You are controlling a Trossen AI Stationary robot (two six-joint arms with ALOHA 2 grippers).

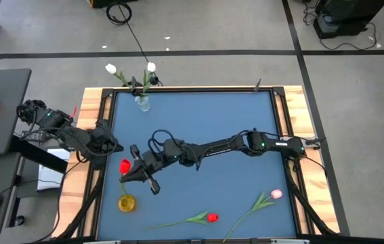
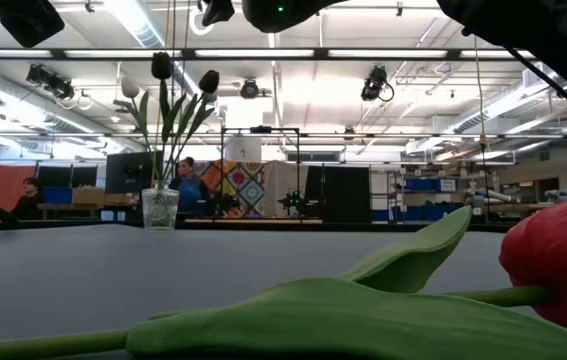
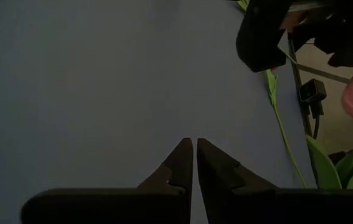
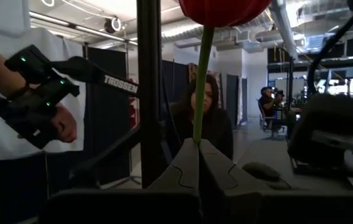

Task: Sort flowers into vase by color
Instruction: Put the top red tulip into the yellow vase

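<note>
Right gripper clamped on red tulip stem, upright above yellow vase for insertion; left gripper closed, empty, parked at worktop edge.

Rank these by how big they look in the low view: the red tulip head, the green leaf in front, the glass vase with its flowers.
1. green leaf, widest, but nearest the camera.
2. red tulip head, also close and cut by the edge.
3. glass vase, smallest, but far off, so its true size is unsure.

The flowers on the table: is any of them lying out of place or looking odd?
Two flowers lie loose near the front edge: a red tulip and a pink tulip, both flat, not in a vase. The right gripper holds another red tulip upright above the yellow vase.
</note>
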